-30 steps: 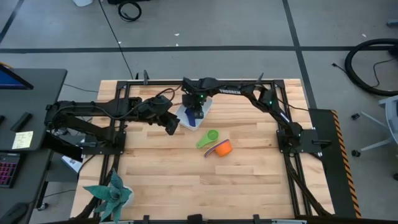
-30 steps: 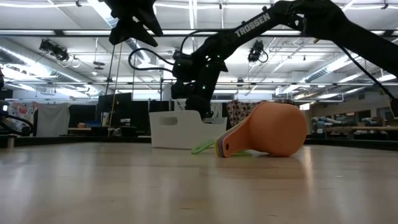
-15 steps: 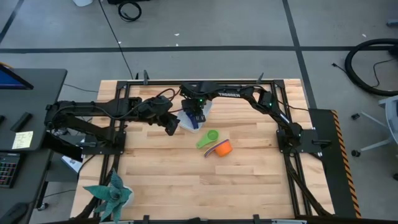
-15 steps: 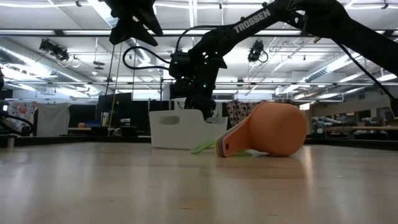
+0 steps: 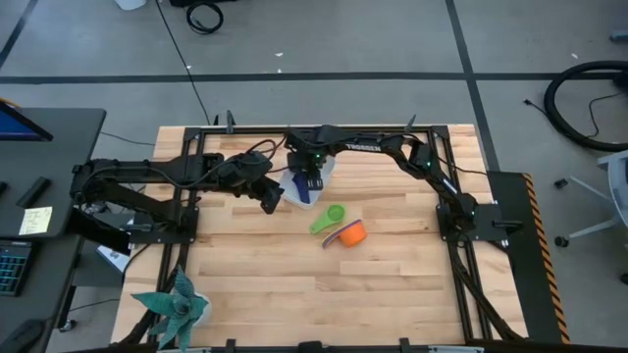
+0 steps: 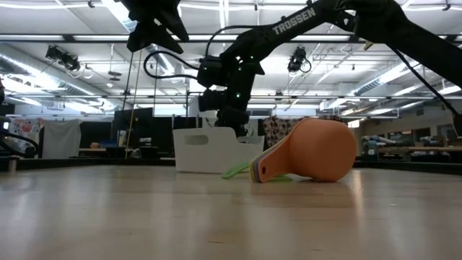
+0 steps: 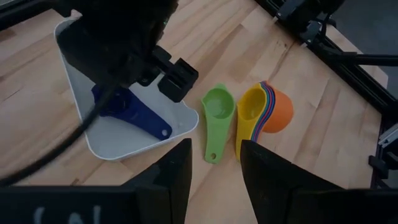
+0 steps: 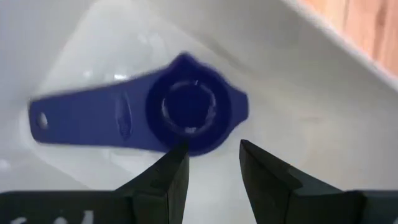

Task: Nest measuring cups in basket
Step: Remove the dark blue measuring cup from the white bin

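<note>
Right hand point(image 8: 209, 163) hangs empty, fingers apart; left hand point(image 7: 213, 167) likewise.

A: Light's even and bright across the wooden table point(image 5: 294, 284) from above, shadows short and soft beneath the arms.

B: At table height, rows of ceiling strip lights point(image 6: 224, 14) glare white and the arms read as black silhouettes. The orange measuring cup point(image 6: 317, 150) throws a faint sheen on the boards; the near edge is blurred.

A: Right wrist view: dark blue cup point(image 8: 186, 112) soft, out of focus, pale glare on the basket point(image 8: 298, 81) floor.

B: Left wrist view is crisper; its own fingers point(image 7: 174, 180) are dark blurs.
</note>
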You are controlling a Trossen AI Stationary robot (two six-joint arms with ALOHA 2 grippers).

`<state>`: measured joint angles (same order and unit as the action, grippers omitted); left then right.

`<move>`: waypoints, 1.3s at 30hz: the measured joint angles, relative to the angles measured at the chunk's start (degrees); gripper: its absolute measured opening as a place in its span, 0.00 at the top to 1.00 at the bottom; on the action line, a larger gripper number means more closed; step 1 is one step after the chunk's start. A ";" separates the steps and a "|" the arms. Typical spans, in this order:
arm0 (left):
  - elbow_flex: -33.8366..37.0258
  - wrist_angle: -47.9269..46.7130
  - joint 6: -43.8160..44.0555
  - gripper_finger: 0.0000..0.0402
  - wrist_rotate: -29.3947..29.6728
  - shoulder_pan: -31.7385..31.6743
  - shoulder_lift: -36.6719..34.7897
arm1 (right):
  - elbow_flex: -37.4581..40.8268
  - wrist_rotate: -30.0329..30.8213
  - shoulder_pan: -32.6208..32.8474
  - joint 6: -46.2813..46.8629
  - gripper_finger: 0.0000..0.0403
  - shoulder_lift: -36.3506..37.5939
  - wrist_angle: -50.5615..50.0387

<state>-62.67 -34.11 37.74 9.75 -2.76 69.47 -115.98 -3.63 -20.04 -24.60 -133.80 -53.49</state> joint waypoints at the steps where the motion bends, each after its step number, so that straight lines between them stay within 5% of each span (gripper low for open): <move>1: 0.00 0.00 0.01 0.65 0.01 0.00 -0.01 | -0.02 -1.29 -0.27 1.27 0.64 0.00 0.40; 7: 0.00 0.03 0.61 0.65 0.01 0.06 -0.01 | -0.02 -9.74 -2.45 7.94 0.64 -0.02 1.85; 25: 0.00 0.07 0.61 0.65 -0.01 0.07 0.00 | 1.77 -7.06 -3.77 10.94 0.64 -0.15 2.42; 39: 0.00 0.04 0.44 0.65 -0.02 0.07 -0.01 | 1.77 -10.30 -0.55 -5.02 0.64 -0.15 -1.80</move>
<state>-62.67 -34.07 38.17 9.74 -2.69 69.46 -114.21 -13.93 -20.59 -29.62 -133.95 -55.28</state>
